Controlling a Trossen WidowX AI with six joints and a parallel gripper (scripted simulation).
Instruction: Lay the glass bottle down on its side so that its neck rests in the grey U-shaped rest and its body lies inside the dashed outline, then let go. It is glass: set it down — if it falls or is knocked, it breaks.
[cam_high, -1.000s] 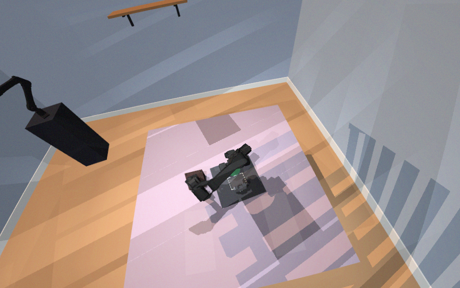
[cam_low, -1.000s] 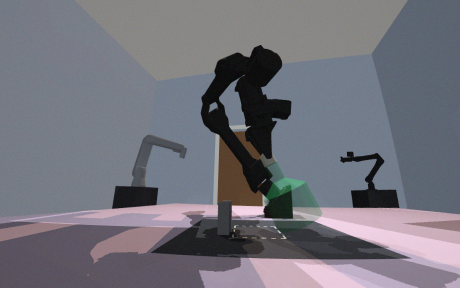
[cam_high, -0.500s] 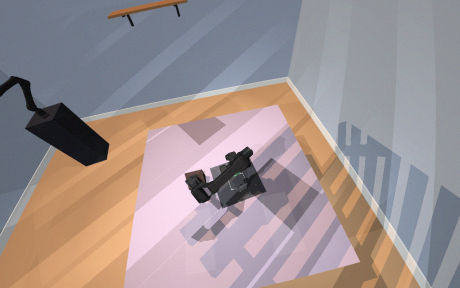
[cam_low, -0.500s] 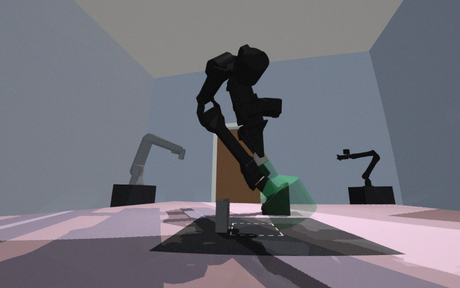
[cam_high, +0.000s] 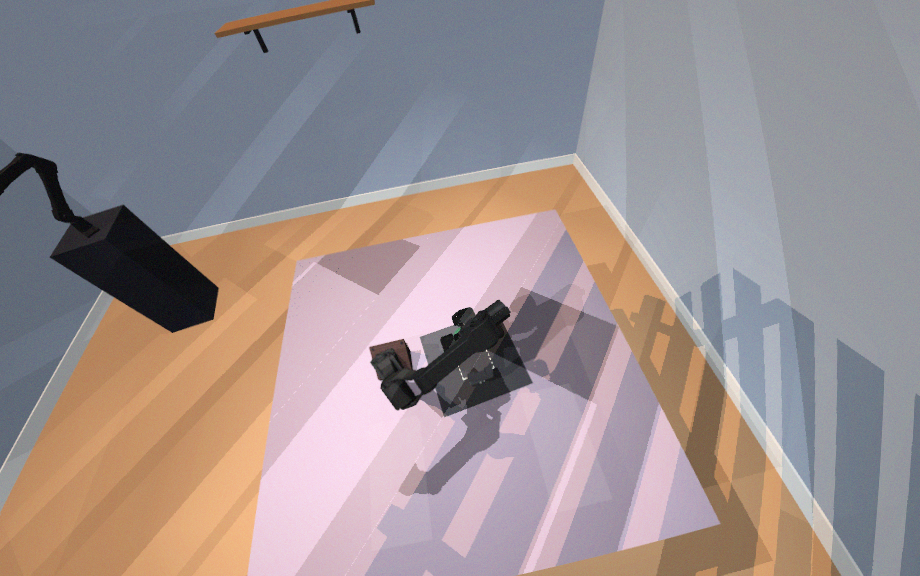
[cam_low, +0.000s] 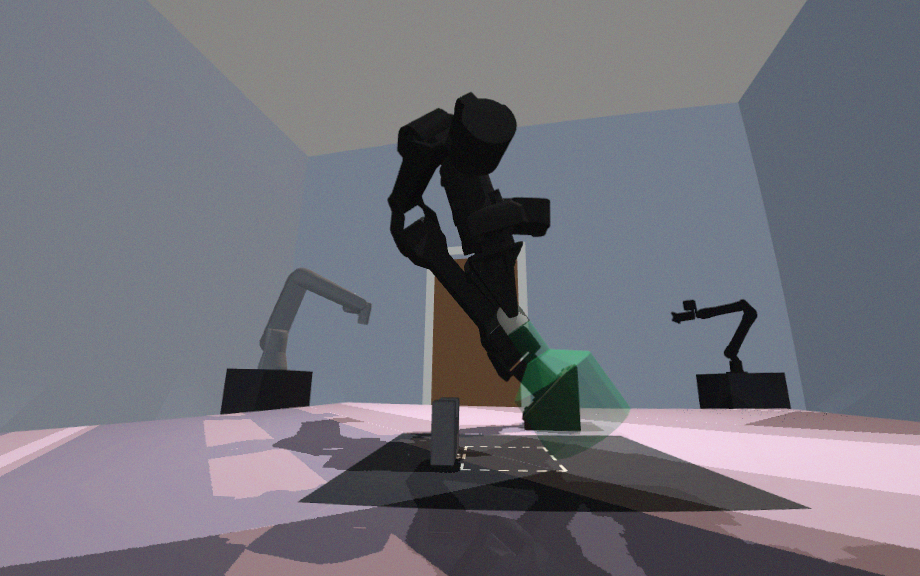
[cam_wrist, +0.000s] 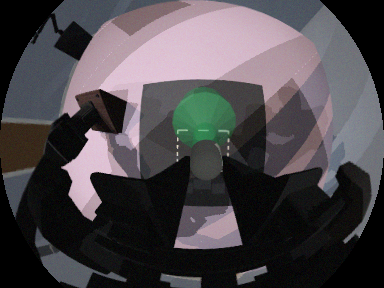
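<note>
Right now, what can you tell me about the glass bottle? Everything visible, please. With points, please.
The glass bottle (cam_high: 456, 331) (cam_low: 607, 400) (cam_wrist: 204, 112) is translucent green, with a broad faceted body, a narrower neck and a grey top end (cam_low: 510, 320) (cam_wrist: 206, 162). It leans, neck uppermost, held near that end by the gripper (cam_low: 504, 308) (cam_wrist: 206, 159). It is not yet lying down; whether its base touches the dark mat (cam_high: 444, 400) (cam_low: 706, 485) (cam_wrist: 155, 115) is unclear.

Arm (cam_high: 461, 352) (cam_low: 475, 196): black, faceted links; rounded drum housing (cam_low: 485, 132); beyond the gripper (cam_high: 449, 339) (cam_low: 512, 315) (cam_wrist: 206, 160), reddish-brown base plate (cam_high: 401, 344) (cam_wrist: 91, 96).
</note>
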